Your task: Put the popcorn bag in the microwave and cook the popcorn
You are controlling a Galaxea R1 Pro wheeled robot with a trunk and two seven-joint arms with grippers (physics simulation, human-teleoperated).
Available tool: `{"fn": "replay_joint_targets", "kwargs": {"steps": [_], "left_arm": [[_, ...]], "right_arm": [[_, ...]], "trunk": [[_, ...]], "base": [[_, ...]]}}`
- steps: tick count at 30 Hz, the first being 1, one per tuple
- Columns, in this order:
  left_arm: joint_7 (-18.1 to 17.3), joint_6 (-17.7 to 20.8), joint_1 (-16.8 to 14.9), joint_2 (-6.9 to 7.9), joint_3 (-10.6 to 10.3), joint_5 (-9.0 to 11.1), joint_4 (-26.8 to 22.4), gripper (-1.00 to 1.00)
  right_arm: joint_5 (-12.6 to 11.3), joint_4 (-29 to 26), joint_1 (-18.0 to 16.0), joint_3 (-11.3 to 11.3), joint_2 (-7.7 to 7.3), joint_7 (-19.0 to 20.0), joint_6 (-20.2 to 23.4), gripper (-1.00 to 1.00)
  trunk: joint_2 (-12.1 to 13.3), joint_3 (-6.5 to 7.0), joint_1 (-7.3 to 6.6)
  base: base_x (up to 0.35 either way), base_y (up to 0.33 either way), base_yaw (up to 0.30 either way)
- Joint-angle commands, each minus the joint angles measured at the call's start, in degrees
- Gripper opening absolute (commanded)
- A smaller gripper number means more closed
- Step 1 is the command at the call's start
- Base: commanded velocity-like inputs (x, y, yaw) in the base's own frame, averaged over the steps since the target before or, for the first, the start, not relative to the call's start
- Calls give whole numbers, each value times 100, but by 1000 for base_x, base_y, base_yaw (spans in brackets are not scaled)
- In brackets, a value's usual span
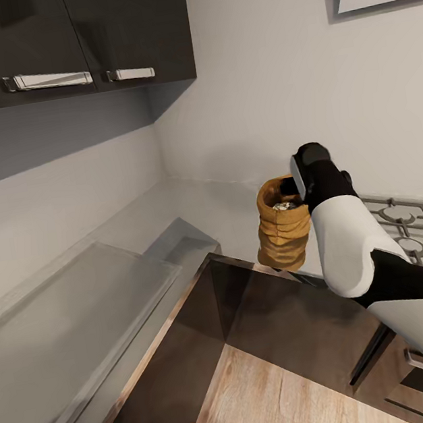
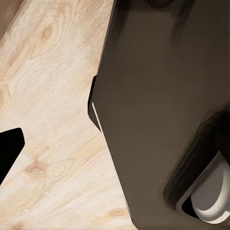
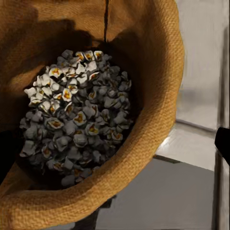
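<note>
Right gripper [image 1: 298,187] open over the bag [image 1: 283,234] at its rolled rim; the bag stands below the jaws, on the countertop [image 1: 190,208] near its edge. Popcorn [image 3: 76,115] sits just past the fingertips. Judged light, soft, floppy: rim grip suits it. Left jaws: cannot tell.

The popcorn bag [image 1: 283,234] is tan-brown burlap weave, the popcorn [image 3: 76,115] whitish-grey with orange-yellow centres, the countertop [image 1: 83,307] glossy pale grey, the cabinets [image 1: 68,36] dark brown, the floor [image 1: 269,400] light woodgrain.
</note>
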Motion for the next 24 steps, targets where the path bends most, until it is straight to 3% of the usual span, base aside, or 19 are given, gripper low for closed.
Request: {"fn": "replay_joint_targets", "kwargs": {"steps": [1,2,4,5,12,19,24], "left_arm": [[15,-16,-1,-2,-5,30,-2,100],[15,-16,-1,-2,-5,30,-2,100],[15,-16,-1,-3,-5,30,-2,100],[15,-16,-1,-3,-4,30,-2,100],[15,-16,-1,-2,-4,30,-2,100],[15,-24,-1,-9,-4,46,-10,100],[16,-26,-1,-10,-4,47,-11,100]], "right_arm": [[-61,-18,-6,-68,6,-281,3,100],[-65,-21,-6,-134,6,-437,3,100],[-75,-17,-6,-569,6,-805,3,100],[-76,-12,-6,-650,6,-850,3,100],[-85,15,-6,-827,6,-880,3,100],[-107,27,-6,-857,6,-865,3,100],[-619,32,-6,-855,6,-873,3,100]], "trunk": [[-3,-6,0],[-3,-6,0],[-3,-6,0],[-3,-6,0],[-3,-6,0],[-3,-6,0],[-3,-6,0]], "base": [[0,0,0],[0,0,0],[0,0,0],[0,0,0],[0,0,0],[0,0,0],[0,0,0]]}}
